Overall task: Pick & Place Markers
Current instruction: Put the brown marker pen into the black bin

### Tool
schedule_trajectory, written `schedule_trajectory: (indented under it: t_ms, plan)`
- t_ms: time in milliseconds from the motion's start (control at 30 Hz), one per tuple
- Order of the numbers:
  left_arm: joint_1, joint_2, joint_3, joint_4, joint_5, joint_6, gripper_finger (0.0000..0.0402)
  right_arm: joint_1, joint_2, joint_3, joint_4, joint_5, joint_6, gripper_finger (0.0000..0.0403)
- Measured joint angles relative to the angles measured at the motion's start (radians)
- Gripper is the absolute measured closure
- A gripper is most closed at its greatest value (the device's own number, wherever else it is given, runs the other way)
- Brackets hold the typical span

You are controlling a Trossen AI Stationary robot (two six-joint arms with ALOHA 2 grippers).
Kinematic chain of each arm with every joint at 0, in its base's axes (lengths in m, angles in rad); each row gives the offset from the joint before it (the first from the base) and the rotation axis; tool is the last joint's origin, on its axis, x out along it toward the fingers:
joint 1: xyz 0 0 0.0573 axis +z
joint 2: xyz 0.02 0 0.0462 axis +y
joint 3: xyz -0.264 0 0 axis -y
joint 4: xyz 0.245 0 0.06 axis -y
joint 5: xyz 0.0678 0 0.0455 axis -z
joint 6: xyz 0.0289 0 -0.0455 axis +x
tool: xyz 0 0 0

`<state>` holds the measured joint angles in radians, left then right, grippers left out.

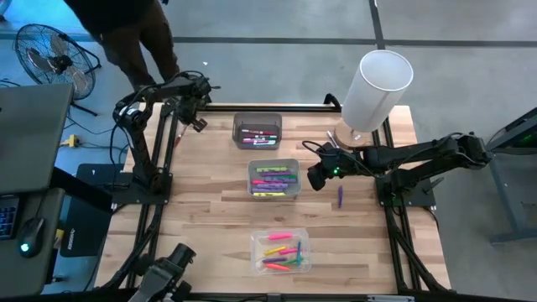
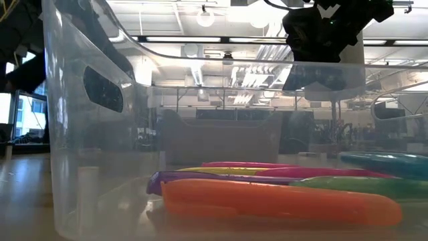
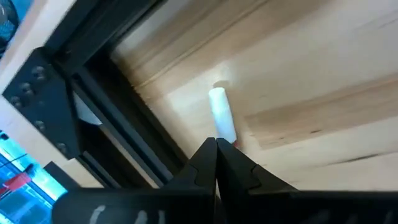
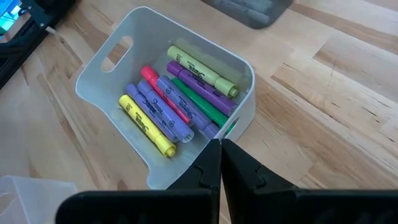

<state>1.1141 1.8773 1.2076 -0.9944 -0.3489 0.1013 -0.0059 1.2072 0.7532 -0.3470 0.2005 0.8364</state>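
My left gripper (image 3: 216, 144) is shut near the table's far left corner (image 1: 195, 122). Just past its tips a white marker with a red end (image 3: 222, 115) lies by the table's black frame. My right gripper (image 4: 219, 147) is shut and holds nothing. It hangs over the right wall of the middle bin (image 4: 112, 93), which holds yellow, purple, pink and green markers (image 4: 180, 102). A single purple marker (image 1: 341, 197) lies on the wood near the right arm. In the low view the right gripper (image 2: 328, 30) hangs high. My left gripper's shut fingertips stand in front of the white marker's red end (image 3: 234, 142) and hide it. I cannot tell whether they touch it. The marker's white end (image 3: 217, 93) points away from the fingers.
A dark bin (image 1: 257, 132) with markers sits at the far middle. A clear bin (image 1: 281, 252) with orange, pink and green markers sits near the front edge. A tall white cylinder (image 1: 375, 88) stands at the far right. A person (image 1: 134, 38) stands beyond the far left corner.
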Motion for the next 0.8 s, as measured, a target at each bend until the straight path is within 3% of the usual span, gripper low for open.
schedule_trajectory:
  t_ms: [633, 733, 800]
  plan:
    - [-0.039, 0.031, -0.037, 0.078, -0.006, 0.041, 0.0401, 0.009, 0.000, 0.000, 0.016, -0.052, 0.009, 0.0402]
    - [-0.060, 0.017, -0.023, 0.072, 0.047, 0.033, 0.0401, 0.007, 0.000, 0.000, 0.016, -0.052, 0.005, 0.0401]
    - [-0.076, 0.003, -0.006, 0.061, 0.138, 0.027, 0.0401, 0.006, 0.000, 0.000, 0.016, -0.053, -0.006, 0.0402]
